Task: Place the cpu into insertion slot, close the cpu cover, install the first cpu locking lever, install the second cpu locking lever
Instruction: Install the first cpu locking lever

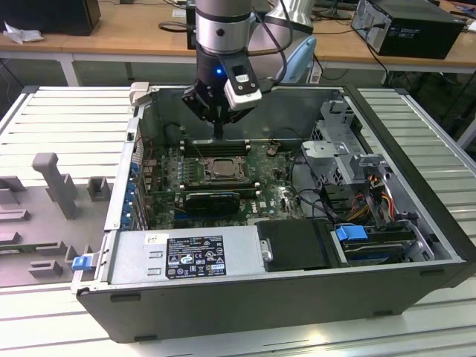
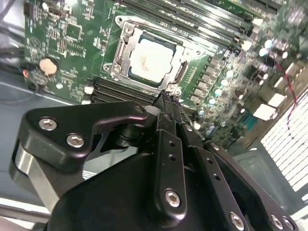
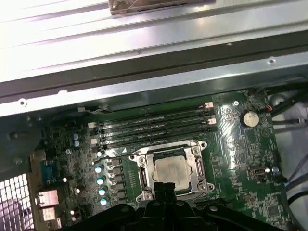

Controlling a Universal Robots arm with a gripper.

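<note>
Gripper: the gripper [image 1: 218, 136] sits in the upper centre of the exterior view, inside the open computer case [image 1: 416, 245]. It also shows in both wrist views [image 2: 166, 99] [image 3: 164, 186].
Gripper state: the fingers [image 3: 157, 189] are pressed together into one narrow black tip, with nothing pinched between them.
Arm pose: the arm [image 1: 222, 30] comes straight down from the top edge of the exterior view, wrist vertical and tip pointing at the motherboard [image 1: 279, 195].
Tip position: in the exterior view it is over the memory slots [image 1: 216, 146], just behind the socket. In the second wrist view it lies against the socket's near corner. Contact cannot be judged.
Cpu: the cpu [image 1: 222, 169] [image 2: 150, 60] [image 3: 169, 169] is seated flat in the socket, silver top up, centre of the exterior view, apart from the gripper.
Insertion slot: the insertion slot [image 3: 136, 156] is filled by the chip, with its grey rim visible at the corners.
Cpu cover: the cpu cover [image 2: 123, 54] [image 3: 143, 176] lies down flat around the chip, which shows through its window.
Locking levers: their position cannot be made out.
</note>
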